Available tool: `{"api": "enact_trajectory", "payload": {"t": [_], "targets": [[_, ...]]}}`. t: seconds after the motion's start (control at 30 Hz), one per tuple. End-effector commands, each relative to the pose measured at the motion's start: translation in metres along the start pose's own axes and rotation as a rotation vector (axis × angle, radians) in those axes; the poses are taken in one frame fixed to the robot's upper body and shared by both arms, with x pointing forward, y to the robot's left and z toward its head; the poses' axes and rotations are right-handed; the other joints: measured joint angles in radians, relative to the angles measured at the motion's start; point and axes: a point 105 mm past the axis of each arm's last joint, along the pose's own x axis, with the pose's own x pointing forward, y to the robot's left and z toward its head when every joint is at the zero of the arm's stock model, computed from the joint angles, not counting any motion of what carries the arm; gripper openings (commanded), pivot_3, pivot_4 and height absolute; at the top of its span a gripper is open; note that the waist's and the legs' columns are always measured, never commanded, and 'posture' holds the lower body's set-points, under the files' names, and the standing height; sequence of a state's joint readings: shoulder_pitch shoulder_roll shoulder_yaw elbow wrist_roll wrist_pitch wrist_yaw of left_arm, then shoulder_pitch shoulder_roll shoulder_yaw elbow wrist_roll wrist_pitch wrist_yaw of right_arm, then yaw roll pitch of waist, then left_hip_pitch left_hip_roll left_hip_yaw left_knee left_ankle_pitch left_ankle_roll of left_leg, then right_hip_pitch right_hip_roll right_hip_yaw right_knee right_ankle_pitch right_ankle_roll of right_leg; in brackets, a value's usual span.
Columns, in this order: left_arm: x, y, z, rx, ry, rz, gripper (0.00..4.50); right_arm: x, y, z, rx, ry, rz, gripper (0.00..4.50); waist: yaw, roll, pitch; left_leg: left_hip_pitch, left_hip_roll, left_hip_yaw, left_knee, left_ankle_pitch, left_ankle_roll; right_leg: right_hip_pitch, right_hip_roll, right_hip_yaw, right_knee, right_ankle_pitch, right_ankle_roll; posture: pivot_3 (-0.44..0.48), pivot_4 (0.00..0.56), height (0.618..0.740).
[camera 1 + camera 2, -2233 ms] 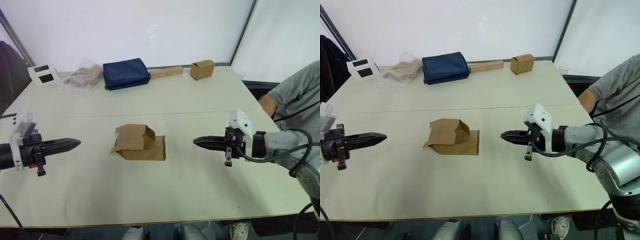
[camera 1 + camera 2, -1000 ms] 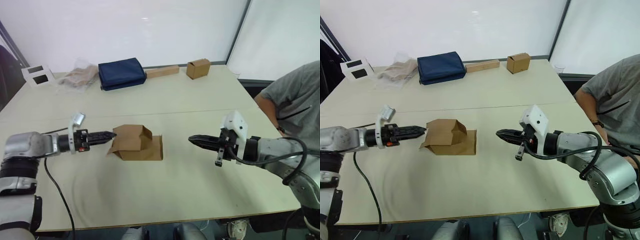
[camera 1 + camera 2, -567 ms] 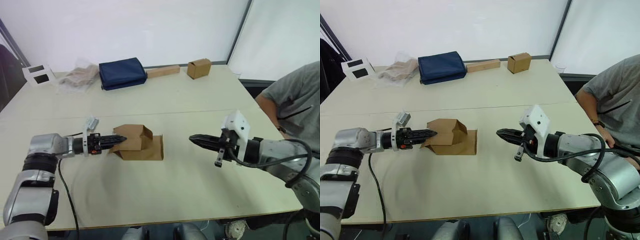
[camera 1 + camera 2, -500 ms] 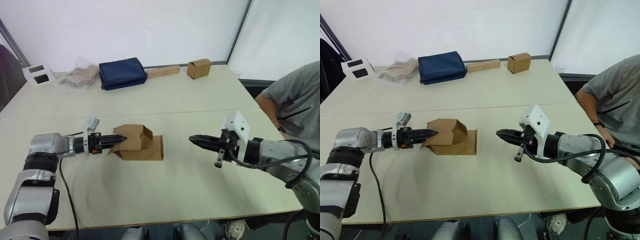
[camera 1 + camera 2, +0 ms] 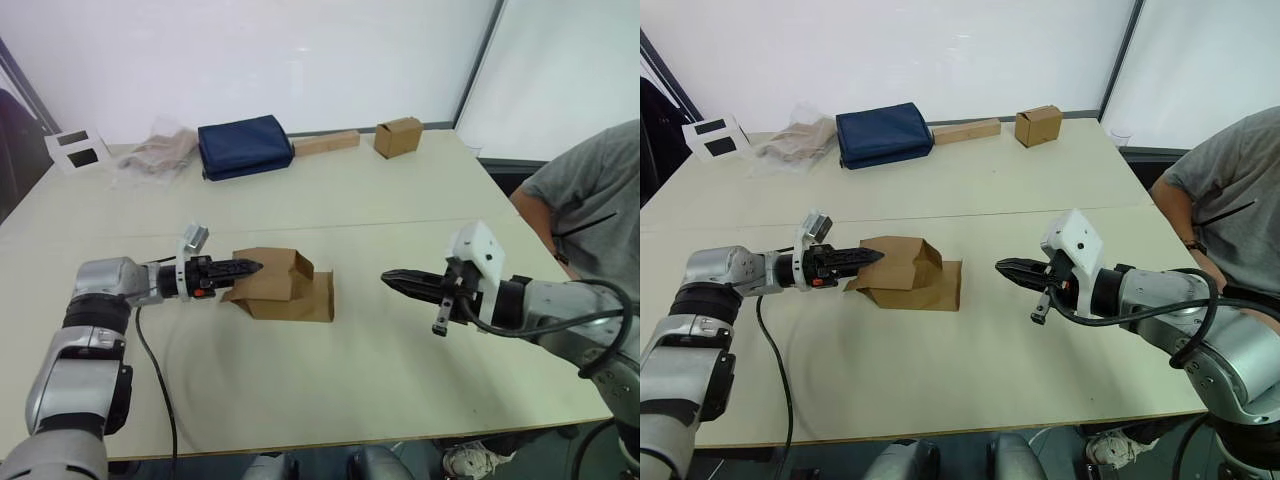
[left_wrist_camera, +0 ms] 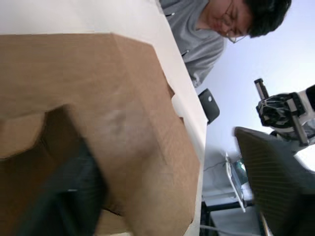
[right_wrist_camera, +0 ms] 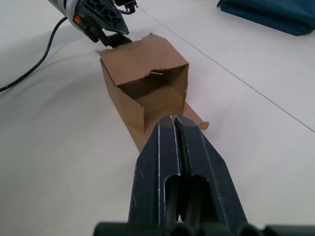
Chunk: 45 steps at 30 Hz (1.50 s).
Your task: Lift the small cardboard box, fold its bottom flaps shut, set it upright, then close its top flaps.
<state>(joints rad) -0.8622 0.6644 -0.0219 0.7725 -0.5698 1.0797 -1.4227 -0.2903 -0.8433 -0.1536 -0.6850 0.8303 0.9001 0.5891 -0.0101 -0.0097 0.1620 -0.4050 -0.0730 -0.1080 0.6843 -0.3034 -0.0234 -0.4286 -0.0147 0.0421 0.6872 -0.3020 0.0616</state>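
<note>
I see the small cardboard box lying on its side near the middle of the table, its open end facing 3 o'clock toward my right arm, one flap spread flat on the tabletop on that side. In the right wrist view the box's hollow inside is visible, with a short flap hanging at the upper rim of the opening. My left gripper is at 9 o'clock of the box, tips right against the box's left end, touching the cardboard there. In the left wrist view one dark finger lies against the cardboard and the other sits well off to the side, so that claw looks spread wide, nothing clamped. My right gripper hangs over the table at 3 o'clock of the box, well apart from it, pointing at the open end. Its two fingers are pressed together in the right wrist view, fully narrow, holding nothing. At 12 o'clock, on the far side of the table: a navy blue bag, a long flat cardboard strip just beside it, and a smaller brown box further toward 1 o'clock. A crumpled clear plastic bag and a white holder with dark squares sit toward 11 o'clock. A person in a grey shirt sits at the table's right edge.
</note>
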Motion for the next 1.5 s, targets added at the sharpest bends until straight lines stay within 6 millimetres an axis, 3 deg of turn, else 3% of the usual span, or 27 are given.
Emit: {"api": "enact_trajectory", "payload": {"t": [0.03, 0.23, 0.47, 0.63, 0.83, 0.93, 1.23, 1.5], "targets": [[-0.001, -0.014, 0.011, 0.028, -0.014, -0.047, 2.19, -0.003, 0.004, 0.009, -0.039, -0.033, -0.006, 0.00, -0.001, 0.000, 0.000, 0.000, 0.000, 0.000, 0.000, 0.000, 0.000, 0.000, 0.000, 0.000, 0.000, 0.000, 0.000, 0.000, 0.150, 0.740], [-0.001, -0.022, 0.000, -0.012, 0.021, -0.083, 0.07, -0.002, 0.005, 0.009, -0.043, -0.032, -0.003, 0.00, -0.003, 0.000, 0.000, 0.000, 0.000, 0.000, 0.000, 0.000, 0.000, 0.000, 0.000, 0.000, 0.000, 0.000, 0.000, 0.000, 0.150, 0.740], [-0.018, -0.040, -0.020, -0.076, 0.024, -0.071, 0.07, -0.003, 0.006, 0.008, -0.041, -0.032, -0.008, 0.00, -0.007, 0.000, 0.000, 0.000, 0.000, 0.000, 0.000, 0.000, 0.000, 0.000, 0.000, 0.000, 0.000, 0.000, 0.000, 0.000, 0.150, 0.740], [-0.032, -0.038, -0.035, -0.161, -0.027, -0.011, 0.07, -0.002, 0.008, 0.007, -0.032, -0.035, -0.006, 0.00, 0.001, 0.000, 0.000, 0.001, 0.000, 0.000, 0.000, 0.000, 0.000, 0.000, 0.000, 0.000, 0.001, 0.000, 0.000, 0.000, 0.150, 0.740], [-0.029, -0.031, -0.038, -0.211, -0.070, 0.032, 0.07, 0.002, 0.005, 0.007, -0.038, -0.036, 0.001, 0.00, 0.001, 0.000, 0.000, 0.001, 0.000, 0.000, 0.001, 0.000, 0.000, 0.001, 0.000, 0.000, 0.001, 0.000, 0.000, 0.000, 0.150, 0.740], [-0.026, -0.023, -0.045, -0.226, -0.075, 0.057, 0.80, 0.003, 0.004, 0.008, -0.043, -0.039, 0.005, 0.00, -0.001, 0.000, -0.001, 0.001, 0.000, 0.000, 0.001, 0.000, 0.000, 0.001, 0.000, 0.000, 0.001, 0.000, 0.000, 0.000, 0.150, 0.740], [-0.012, -0.020, -0.040, -0.193, -0.116, 0.019, 4.48, 0.005, 0.004, 0.009, -0.051, -0.040, 0.012, 0.00, 0.003, 0.000, -0.001, 0.001, 0.000, 0.000, 0.000, 0.002, -0.004, 0.001, 0.000, 0.000, 0.001, 0.000, 0.000, 0.000, 0.150, 0.740], [-0.004, -0.022, -0.042, -0.183, -0.105, -0.011, 4.48, 0.006, 0.005, 0.008, -0.055, -0.037, 0.009, 0.00, -0.002, -0.001, -0.001, 0.001, 0.000, 0.000, 0.000, 0.003, -0.005, 0.001, 0.000, 0.000, 0.001, 0.000, 0.000, 0.000, 0.150, 0.740]]}}
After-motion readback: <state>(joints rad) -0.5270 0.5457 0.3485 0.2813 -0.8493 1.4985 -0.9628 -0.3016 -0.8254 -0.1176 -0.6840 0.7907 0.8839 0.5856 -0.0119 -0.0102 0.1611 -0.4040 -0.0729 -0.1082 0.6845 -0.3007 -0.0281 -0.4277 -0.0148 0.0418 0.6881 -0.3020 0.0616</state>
